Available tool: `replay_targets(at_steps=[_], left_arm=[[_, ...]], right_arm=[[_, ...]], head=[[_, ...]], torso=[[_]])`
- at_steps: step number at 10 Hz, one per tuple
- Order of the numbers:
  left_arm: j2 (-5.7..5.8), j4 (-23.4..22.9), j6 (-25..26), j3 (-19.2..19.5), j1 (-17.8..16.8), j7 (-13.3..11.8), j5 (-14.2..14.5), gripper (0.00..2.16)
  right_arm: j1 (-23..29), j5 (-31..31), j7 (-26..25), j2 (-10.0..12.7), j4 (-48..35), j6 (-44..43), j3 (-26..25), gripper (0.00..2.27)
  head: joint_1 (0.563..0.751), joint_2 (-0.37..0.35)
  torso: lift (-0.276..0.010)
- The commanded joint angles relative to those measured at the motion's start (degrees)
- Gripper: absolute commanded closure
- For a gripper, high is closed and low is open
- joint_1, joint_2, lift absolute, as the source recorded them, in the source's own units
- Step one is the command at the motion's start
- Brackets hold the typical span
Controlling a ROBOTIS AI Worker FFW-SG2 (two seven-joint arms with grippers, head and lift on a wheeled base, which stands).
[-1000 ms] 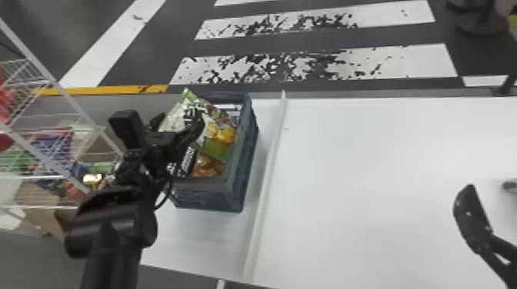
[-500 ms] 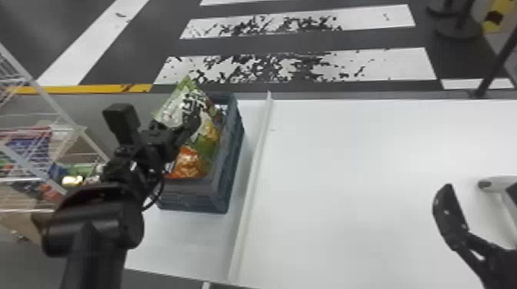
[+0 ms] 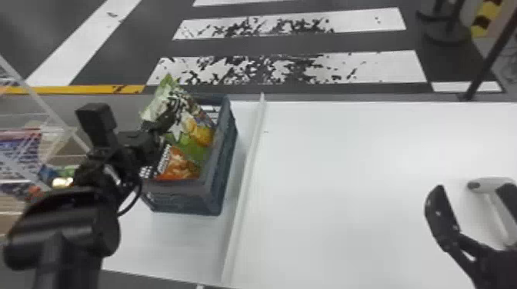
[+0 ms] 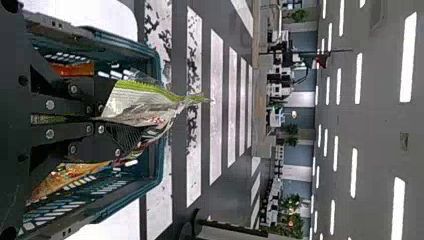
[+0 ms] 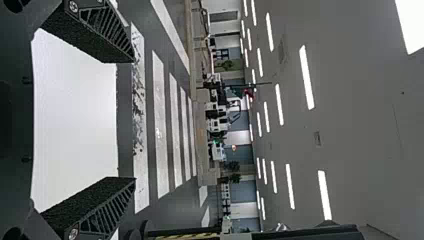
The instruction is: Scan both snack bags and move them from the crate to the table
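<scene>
Left gripper (image 3: 169, 120) at the crate (image 3: 192, 192), over the side toward the shelf rack (image 3: 46, 102). Closed down on the top of the green snack bag (image 3: 194, 148); in the left wrist view, film pinched flat between the fingers (image 4: 95, 134), with the crimped green edge sticking out past the tips.

Green snack bag: tilted, upper corner above the crate rim, lower part inside the crate and over part of the orange snack bag (image 3: 179, 165). Orange snack bag down in the crate, at the end nearer the robot, partly covered.

Crate on the white surface left of a raised strip (image 3: 252, 157); apart from that strip, just beside it.

Right gripper (image 3: 442, 217) above the table (image 3: 346, 173), well apart from the crate. In the right wrist view, spread wide, with nothing held between the fingers (image 5: 92, 202).

Near the right gripper, toward the right edge of the head view: pale handheld device (image 3: 488, 185) on the table. Beyond the table, dark floor (image 3: 284, 44) with worn white stripes. On the rack at far left, coloured packets (image 3: 21, 148).
</scene>
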Motion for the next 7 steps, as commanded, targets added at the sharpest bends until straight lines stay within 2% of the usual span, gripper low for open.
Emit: replay_targets(at_steps=[1, 2, 4, 5, 6, 7], left_arm=[[0.00, -4.34, 0.93, 3.08, 1.71, -0.09, 3.99, 2.13], [0.00, -7.68, 1.11, 5.19, 3.47, -0.44, 7.24, 2.13], [-0.09, -15.41, 6.73, 8.35, 6.28, -2.37, 17.26, 2.13], [-0.44, -17.70, 8.67, 9.14, 7.16, -4.40, 22.89, 2.13], [-1.06, -19.54, 11.30, 8.88, 7.77, -6.59, 28.86, 2.14], [-1.67, -20.60, 13.24, 6.15, 8.12, -8.09, 30.97, 2.14]], right_arm=[[-0.07, -0.06, 0.00, 0.00, 0.01, 0.00, 0.07, 0.08], [-0.07, -0.06, 0.00, 0.00, 0.01, 0.00, 0.07, 0.08], [-0.07, -0.06, 0.00, 0.00, 0.01, 0.00, 0.07, 0.08], [-0.16, -0.06, 0.00, 0.00, 0.01, -0.18, 0.16, 0.08], [-0.16, -0.06, 0.00, 0.09, 0.01, -0.18, 0.16, 0.08], [-0.16, -0.06, 0.00, 0.09, 0.01, -0.35, 0.25, 0.08]], head=[[0.695, 0.192], [0.695, 0.205], [0.695, 0.217], [0.695, 0.209], [0.695, 0.185], [0.695, 0.165]], torso=[[-0.088], [-0.088], [-0.088], [-0.088], [-0.088], [-0.088]])
